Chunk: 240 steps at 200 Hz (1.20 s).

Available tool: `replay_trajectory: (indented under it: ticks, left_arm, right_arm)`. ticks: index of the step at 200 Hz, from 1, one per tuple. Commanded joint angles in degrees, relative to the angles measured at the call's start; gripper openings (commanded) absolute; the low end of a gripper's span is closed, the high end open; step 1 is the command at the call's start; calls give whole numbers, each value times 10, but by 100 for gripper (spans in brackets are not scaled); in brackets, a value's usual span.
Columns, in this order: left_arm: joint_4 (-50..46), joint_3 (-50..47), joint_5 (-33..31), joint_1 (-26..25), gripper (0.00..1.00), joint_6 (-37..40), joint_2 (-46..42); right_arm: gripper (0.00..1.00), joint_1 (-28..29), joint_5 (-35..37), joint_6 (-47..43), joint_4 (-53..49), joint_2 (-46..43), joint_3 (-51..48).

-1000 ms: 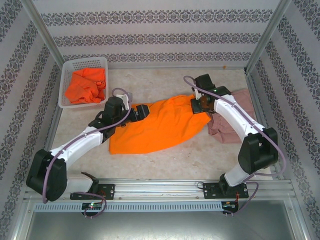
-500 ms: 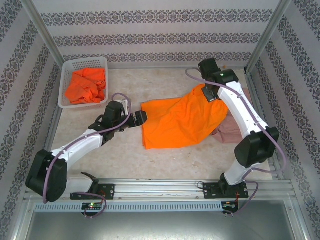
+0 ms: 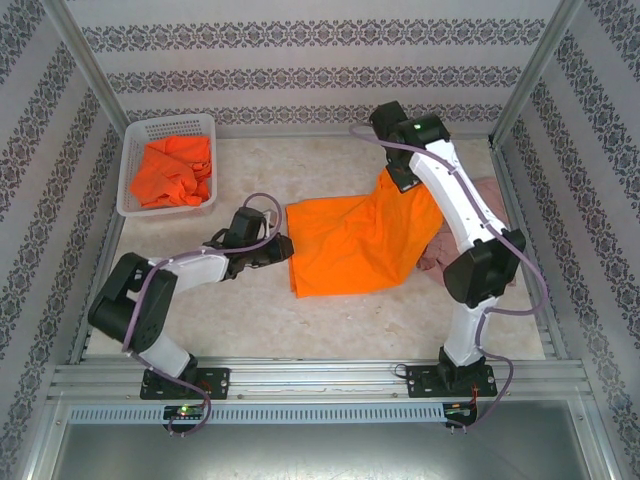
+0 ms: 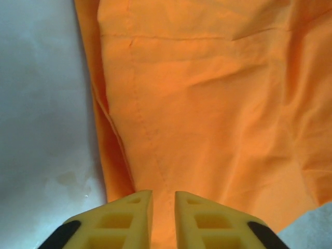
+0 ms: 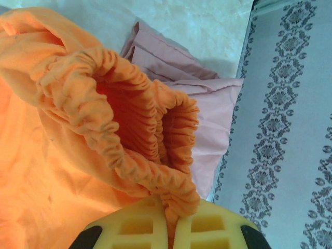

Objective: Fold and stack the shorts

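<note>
Surroundings: wallpaper (image 3: pixel 320 40) in grey floral bands on three sides; metal posts at the corners
Surface: one pale marbled desk (image 3: pixel 250 315); two arms bolted at its near edge
Container: one white perforated basket (image 3: pixel 128 175) at the far left of the desk; one orange heap (image 3: pixel 175 170) of wrinkled cloth lies inside it; how many pairs make up that heap cannot be told
Spread pair: one pair of orange shorts (image 3: pixel 350 250) in the middle of the desk, between the two arms; its left part lies flat; its right corner is lifted off the surface
Pink pair: one pair of pink shorts (image 3: pixel 487 192) at the right side of the desk, partly under the orange shorts and behind the right arm; in the right wrist view it lies just beyond the orange waistband
Left hand (image 4: pixel 163 199): low at the left edge of the orange shorts; its two yellow fingers are pressed nearly together with the orange cloth in the narrow gap between them
Right hand (image 5: pixel 168 220): raised above the far right of the desk; its two fingers pinch the gathered elastic waistband of the orange shorts, which hangs open in a loop
</note>
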Motion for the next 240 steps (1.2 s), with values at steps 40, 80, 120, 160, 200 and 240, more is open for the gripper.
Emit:
replay_trajectory:
  ticks: [40, 80, 120, 160, 200, 240]
  left_arm:
    - [77, 8, 14, -38, 12, -21, 81]
    - [103, -6, 16, -51, 11, -35, 103]
    - [119, -5, 17, -59, 11, -42, 113]
    - [129, -1, 20, -62, 10, -47, 119]
    - [141, -3, 22, -63, 11, -56, 119]
    - [148, -7, 21, -62, 11, -59, 117]
  right_arm:
    - [0, 56, -50, 138, -149, 106, 135]
    - [0, 82, -148, 198, -127, 120, 162]
    - [0, 99, -242, 231, -86, 135, 163]
    - [0, 125, -295, 249, -59, 172, 169]
    - [0, 141, -335, 262, -32, 207, 170]
    - [4, 146, -378, 276, -3, 233, 155]
